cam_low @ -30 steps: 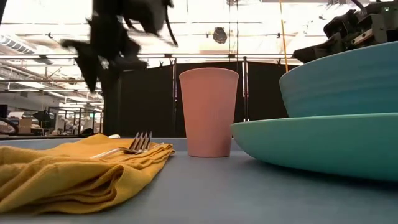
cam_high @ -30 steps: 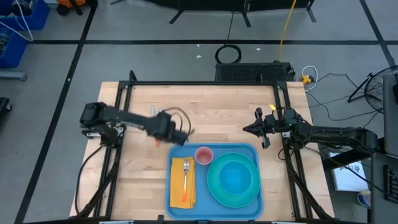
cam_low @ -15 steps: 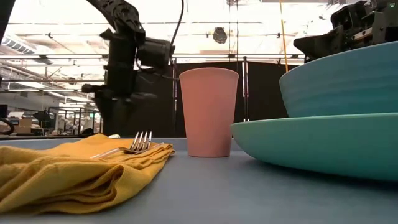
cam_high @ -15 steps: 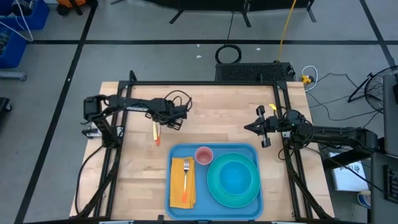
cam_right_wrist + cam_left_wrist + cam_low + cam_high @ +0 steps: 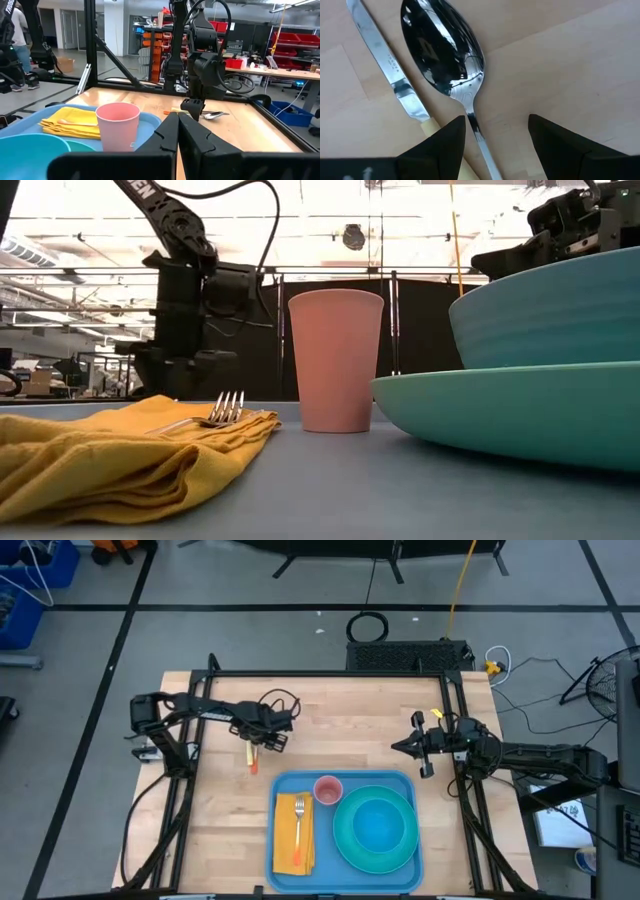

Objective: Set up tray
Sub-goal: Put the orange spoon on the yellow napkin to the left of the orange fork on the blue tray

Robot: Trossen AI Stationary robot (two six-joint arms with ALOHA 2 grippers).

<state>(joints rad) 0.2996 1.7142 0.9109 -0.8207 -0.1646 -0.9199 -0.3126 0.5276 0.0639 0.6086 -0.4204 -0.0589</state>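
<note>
The blue tray [image 5: 322, 840] lies at the table's near edge. On it are a folded yellow napkin [image 5: 290, 850] with a fork [image 5: 298, 825] on top, a pink cup [image 5: 328, 789], and a teal plate [image 5: 341, 836] holding a teal bowl [image 5: 378, 825]. A spoon [image 5: 445, 45] and a knife [image 5: 385, 55] lie flat on the wood beyond the tray's far left corner. My left gripper [image 5: 262, 737] hangs low over them, open, with its fingers on either side of the spoon's handle [image 5: 476, 129]. My right gripper [image 5: 400, 747] waits, shut, at the table's right.
Bare wood lies between the cutlery and the tray, and across the table's far half. A black frame [image 5: 330, 673] runs around the table. In the right wrist view the cup [image 5: 118, 125] and the left arm [image 5: 200, 60] stand ahead of my shut fingers.
My left gripper has swung from the tray's far left corner toward the table's far left. It has then come down over the spoon and knife. The right arm has kept still, and nothing on the tray has moved.
</note>
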